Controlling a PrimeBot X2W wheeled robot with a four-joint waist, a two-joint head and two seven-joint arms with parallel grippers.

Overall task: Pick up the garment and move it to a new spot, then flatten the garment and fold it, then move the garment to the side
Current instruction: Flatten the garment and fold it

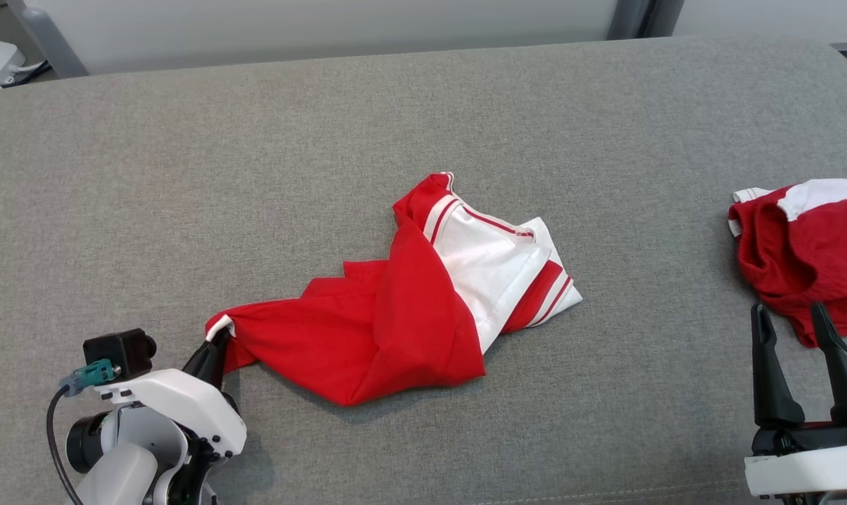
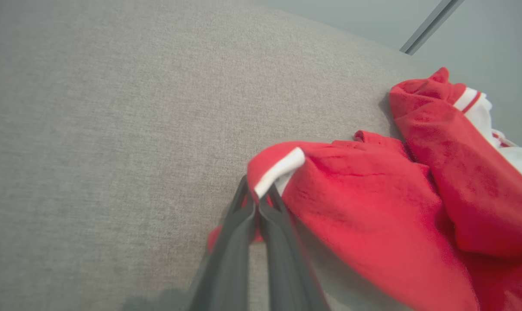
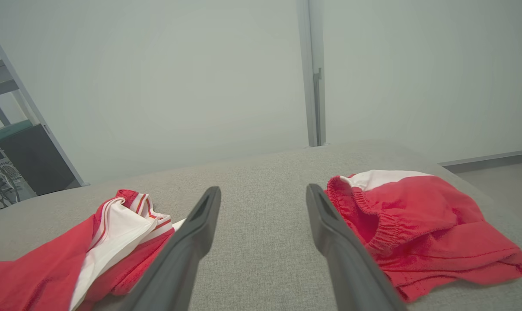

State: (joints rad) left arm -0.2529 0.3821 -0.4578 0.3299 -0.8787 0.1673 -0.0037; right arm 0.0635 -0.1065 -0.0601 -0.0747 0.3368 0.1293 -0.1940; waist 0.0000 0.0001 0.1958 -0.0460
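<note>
A red and white garment (image 1: 409, 294) lies crumpled in the middle of the grey cushioned surface (image 1: 185, 175). My left gripper (image 1: 217, 344) is shut on its white-edged left corner, which is pulled out toward the lower left. From the left wrist, the dark fingers (image 2: 243, 229) pinch the garment (image 2: 373, 207) at that white hem. My right gripper (image 1: 791, 315) stands open at the lower right with nothing between its fingers. The right wrist view has the garment (image 3: 114, 233) left of the right gripper (image 3: 263, 194).
A second red and white garment (image 1: 802, 245) lies bunched at the right edge, just beyond my right gripper, and appears as a red heap (image 3: 416, 224) in the right wrist view. A pale wall (image 1: 325, 28) runs behind the surface. A shelf frame (image 3: 10, 129) stands at far left.
</note>
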